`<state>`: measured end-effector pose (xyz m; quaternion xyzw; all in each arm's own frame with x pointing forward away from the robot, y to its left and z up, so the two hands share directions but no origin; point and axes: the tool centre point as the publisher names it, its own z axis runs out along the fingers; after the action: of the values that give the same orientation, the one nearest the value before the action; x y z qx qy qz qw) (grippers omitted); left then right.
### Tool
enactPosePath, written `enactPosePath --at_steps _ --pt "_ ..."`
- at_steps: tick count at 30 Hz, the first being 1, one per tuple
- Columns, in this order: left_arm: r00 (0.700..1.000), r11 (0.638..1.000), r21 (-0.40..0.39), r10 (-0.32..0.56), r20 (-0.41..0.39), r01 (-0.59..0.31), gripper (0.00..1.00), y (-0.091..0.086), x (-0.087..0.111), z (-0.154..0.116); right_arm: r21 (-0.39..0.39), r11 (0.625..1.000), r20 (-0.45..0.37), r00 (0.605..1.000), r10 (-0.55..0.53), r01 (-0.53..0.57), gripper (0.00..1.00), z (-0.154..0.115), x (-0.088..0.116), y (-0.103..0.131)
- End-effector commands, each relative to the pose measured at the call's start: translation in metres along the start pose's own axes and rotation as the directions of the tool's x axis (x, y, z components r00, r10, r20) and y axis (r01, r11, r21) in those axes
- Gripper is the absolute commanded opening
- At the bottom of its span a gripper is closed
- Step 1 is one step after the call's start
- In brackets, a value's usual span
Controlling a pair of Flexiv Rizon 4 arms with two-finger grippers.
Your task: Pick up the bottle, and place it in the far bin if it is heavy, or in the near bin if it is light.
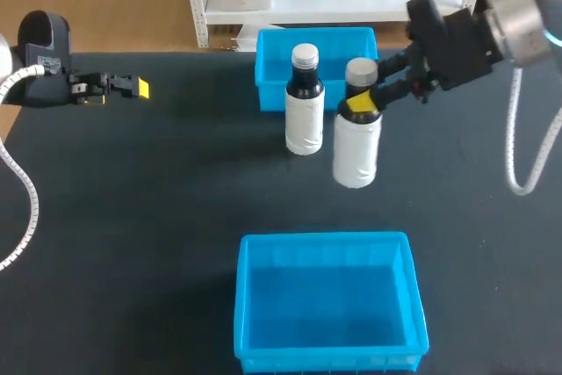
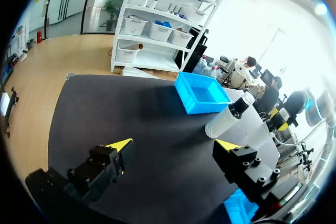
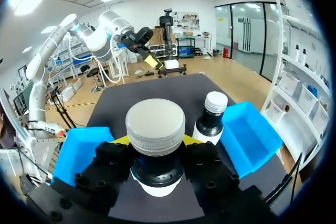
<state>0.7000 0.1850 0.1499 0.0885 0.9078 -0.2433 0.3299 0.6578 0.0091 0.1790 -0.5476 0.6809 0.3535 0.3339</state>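
so the right tool (image 1: 362, 104) gripped the white-wrapped dark bottle (image 1: 356, 151) by its neck, 12 o'clock of the near blue plastic bin (image 1: 329, 359): pickup looked done, binning not.

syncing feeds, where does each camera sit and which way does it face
Head view: fixed above and behind, looking down on the table; left arm and right arm enter from the sides.
Left wrist view: on the left arm, facing the far bin; its open jaws show.
Right wrist view: on the right arm, facing the held bottle, jaws shut on it.
All three share the far bin and second bottle.
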Motion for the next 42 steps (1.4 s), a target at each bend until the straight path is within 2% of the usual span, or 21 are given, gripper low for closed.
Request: enactPosePath --at_steps 1,4,5,6,7,12,16,19,28,31,42 --pt "1.000 1.000 0.000 0.000 0.000 0.000 1.00 0.000 0.000 0.000 0.027 1.000 -0.014 1.000 -0.002 0.002 0.41 -0.034 -0.006 0.019" --pt "1.000 1.000 0.000 0.000 0.000 0.000 1.00 0.000 0.000 0.000 0.015 1.000 -0.014 1.000 -0.011 0.012 0.38 -0.048 -0.011 0.029" --pt "1.000 1.000 0.000 0.000 0.000 0.000 1.00 0.000 0.000 0.000 0.012 1.000 -0.013 1.000 -0.015 0.015 0.33 -0.052 -0.013 0.033" --pt "1.000 1.000 0.000 0.000 0.000 0.000 1.00 0.000 0.000 0.000 0.009 1.000 -0.013 1.000 -0.018 0.019 0.24 -0.056 -0.014 0.036" --pt "1.000 1.000 0.000 0.000 0.000 0.000 1.00 0.000 0.000 0.000 0.006 1.000 -0.012 1.000 -0.021 0.021 0.21 -0.059 -0.016 0.040" --pt "1.000 1.000 0.000 0.000 0.000 0.000 1.00 0.000 0.000 0.000 -0.030 0.999 0.003 0.999 -0.032 0.032 0.19 -0.067 -0.023 0.061" --pt "1.000 1.000 0.000 0.000 0.000 0.000 1.00 0.000 0.000 0.000 -0.080 0.996 0.019 0.999 -0.045 0.046 0.06 -0.068 -0.029 0.080" --pt "1.000 1.000 0.000 0.000 0.000 0.000 1.00 0.000 0.000 0.000 -0.134 0.988 0.026 0.997 -0.068 0.071 0.00 -0.065 -0.034 0.096" --pt "1.000 1.000 0.000 0.000 0.000 0.000 1.00 0.000 0.000 0.000 -0.285 0.945 0.062 0.987 -0.151 0.162 0.00 -0.049 -0.048 0.153" --pt "1.000 1.000 0.000 0.000 0.000 0.000 1.00 0.000 0.000 0.000 -0.360 0.914 0.097 0.982 -0.162 0.187 0.00 -0.041 -0.050 0.171" --pt "1.000 1.000 0.000 0.000 0.000 0.000 1.00 0.000 0.000 0.000 -0.512 0.821 0.117 0.967 -0.226 0.254 0.00 0.006 -0.045 0.220"
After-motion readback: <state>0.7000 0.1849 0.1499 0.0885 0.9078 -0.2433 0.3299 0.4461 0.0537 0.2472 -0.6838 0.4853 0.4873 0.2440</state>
